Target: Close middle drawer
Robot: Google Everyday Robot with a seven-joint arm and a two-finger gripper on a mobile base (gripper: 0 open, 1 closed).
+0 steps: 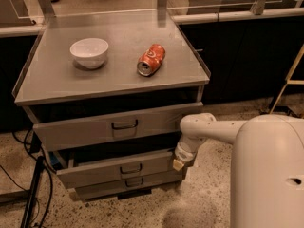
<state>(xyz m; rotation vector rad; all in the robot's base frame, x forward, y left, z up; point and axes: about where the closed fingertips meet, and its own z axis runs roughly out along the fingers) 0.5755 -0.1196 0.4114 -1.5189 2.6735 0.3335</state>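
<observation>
The grey cabinet (pixel 109 91) has three drawers. The middle drawer (pixel 114 170) is pulled out a little, with a dark gap above its flat front and a small dark bar handle (pixel 130 168) at centre. My gripper (pixel 179 163) hangs from the white arm (pixel 209 129) and is against the right end of the middle drawer's front. The top drawer (pixel 118 127), with a larger handle, also stands out. The lowest drawer front (pixel 128 183) sits below.
A white bowl (pixel 89 52) and an orange can (pixel 151 60) lying on its side rest on the cabinet top. Dark cables (pixel 33 189) run down the floor at the left. A wooden stand leg (pixel 285 84) is at the right. Speckled floor lies in front.
</observation>
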